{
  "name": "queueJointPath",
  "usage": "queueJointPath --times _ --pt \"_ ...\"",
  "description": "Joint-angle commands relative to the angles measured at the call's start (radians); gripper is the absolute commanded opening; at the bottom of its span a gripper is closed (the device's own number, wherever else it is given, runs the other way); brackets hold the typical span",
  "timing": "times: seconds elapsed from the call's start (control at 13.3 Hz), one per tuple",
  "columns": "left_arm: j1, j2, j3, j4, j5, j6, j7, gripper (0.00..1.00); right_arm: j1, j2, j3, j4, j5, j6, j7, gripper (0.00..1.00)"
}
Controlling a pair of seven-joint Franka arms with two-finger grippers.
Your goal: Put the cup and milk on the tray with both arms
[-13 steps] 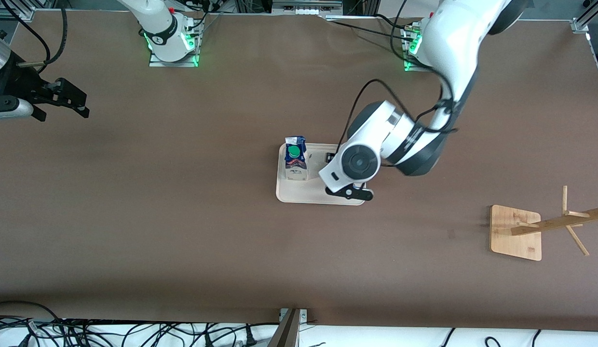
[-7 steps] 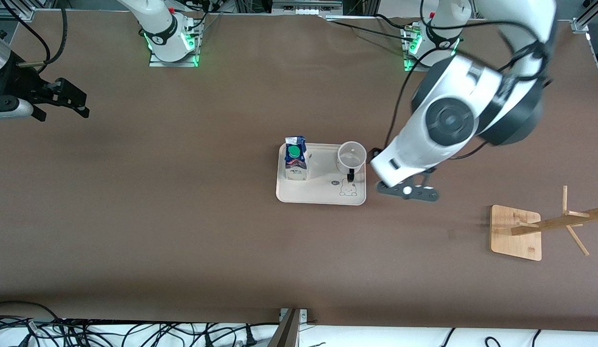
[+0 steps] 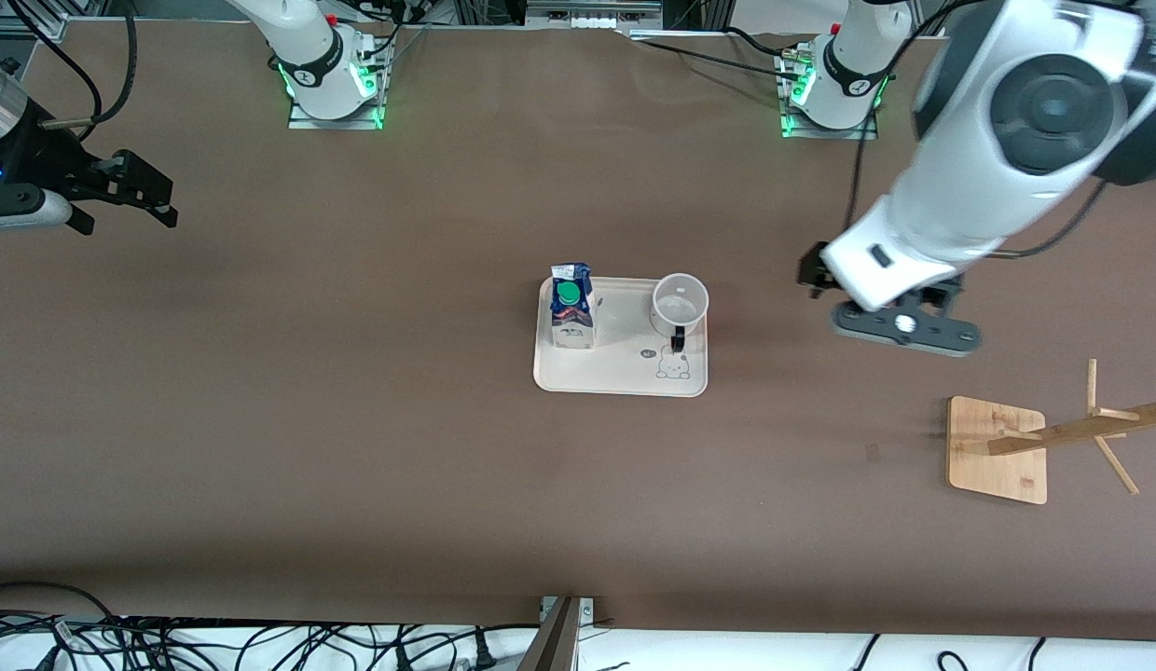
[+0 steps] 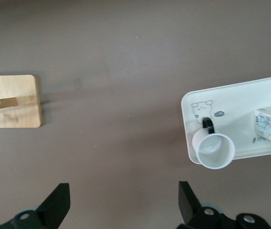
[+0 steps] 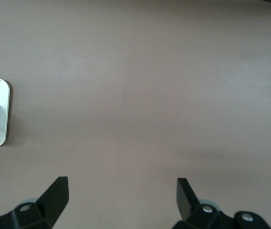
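- Tray (image 3: 606,373): cream, rectangular, rounded corners; lies flat at the middle of the brown tabletop (image 3: 354,419). A bear outline is printed in the corner nearest the front camera, toward the left arm's end.
- Milk carton (image 3: 572,317): stands upright on the tray, at the tray end toward the right arm; green screw cap on top.
- Cup (image 3: 679,304): white, stands upright on the tray, at the end toward the left arm; the black handle points toward the front camera. Cup and carton stand apart.
- Left claw (image 4: 123,205): fingers spread wide, nothing held; it hangs over bare tabletop between the tray and the wooden rack (image 3: 1002,452).
- Right claw (image 3: 135,191): fingers spread wide, nothing held; over the tabletop at the right arm's end, well apart from the tray. This arm waits.
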Motion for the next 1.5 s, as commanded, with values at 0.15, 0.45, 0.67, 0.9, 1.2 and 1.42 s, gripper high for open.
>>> queueJointPath --times 0.15,0.45,0.67,0.9,1.2,1.42 --pt "0.011 -0.233 0.147 -0.279 -0.102 0.205 0.042 1.00 0.021 0.003 0.003 0.017 0.002 -0.010 0.005 1.00" --pt "0.003 -0.413 0.215 -0.530 -0.115 0.308 0.041 1.00 0.021 0.001 0.000 0.017 0.002 -0.015 0.003 1.00" --pt "0.028 -0.462 0.246 -0.607 -0.171 0.315 0.042 1.00 0.021 0.001 -0.002 0.017 0.002 -0.017 0.003 1.00" --pt "0.028 -0.462 0.266 -0.612 -0.177 0.307 0.057 1.00 0.021 0.003 -0.002 0.017 0.004 -0.017 0.003 1.00" --pt "0.028 -0.453 0.286 -0.607 -0.171 0.278 0.134 1.00 0.021 0.003 -0.004 0.016 0.004 -0.017 0.003 1.00" --pt "0.029 -0.424 0.286 -0.567 -0.171 0.243 0.134 1.00 0.021 0.003 -0.004 0.017 0.004 -0.017 0.003 1.00"
